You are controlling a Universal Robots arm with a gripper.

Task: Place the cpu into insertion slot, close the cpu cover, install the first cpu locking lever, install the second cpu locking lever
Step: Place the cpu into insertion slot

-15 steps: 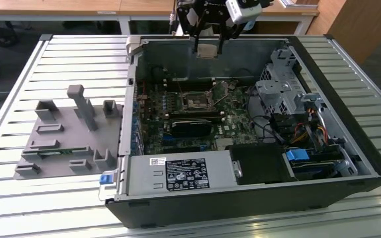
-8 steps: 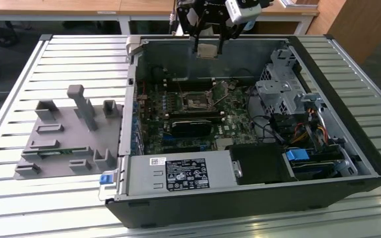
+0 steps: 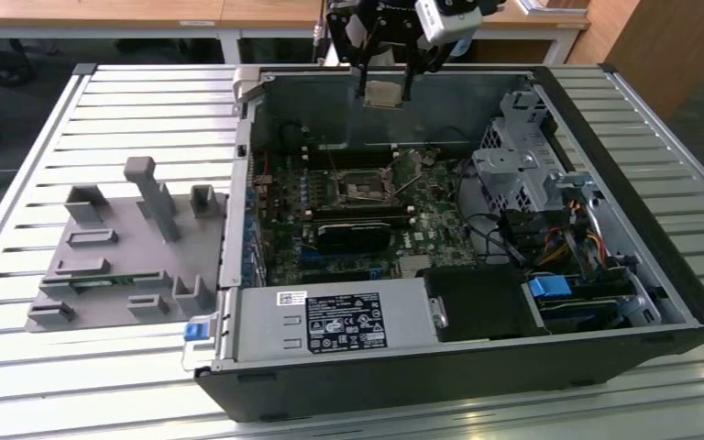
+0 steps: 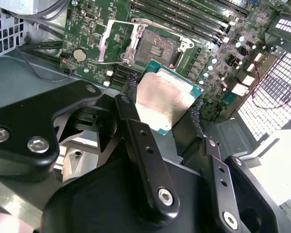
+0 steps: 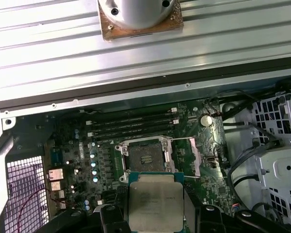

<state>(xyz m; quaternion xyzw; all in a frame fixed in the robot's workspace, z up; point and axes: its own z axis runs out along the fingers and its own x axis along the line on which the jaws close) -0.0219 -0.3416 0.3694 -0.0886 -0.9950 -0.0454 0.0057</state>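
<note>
My gripper [image 3: 383, 90] hangs above the open computer case, shut on the cpu [image 4: 166, 103], a flat square chip with a dull silver top and a green edge. The chip is held level between the two black fingers [image 4: 131, 85], clear of the board. Below it, on the green motherboard, lies the insertion slot [image 4: 157, 48], a square black socket with a dark centre. The cpu cover [image 4: 108, 42] is a thin silver frame, swung open to one side of the socket. In the first wrist view the cpu [image 5: 155, 201] sits just short of the insertion slot [image 5: 145, 158], with the cpu cover [image 5: 190, 156] beside it.
The case [image 3: 645, 275] lies open on a slatted metal table [image 3: 34, 367]. A grey fixture plate [image 3: 120, 257] stands at the exterior view's left. Inside are a power supply [image 3: 327, 323], a silver drive cage [image 3: 517, 174], a black block [image 3: 355, 229] and long memory slots [image 5: 131, 125].
</note>
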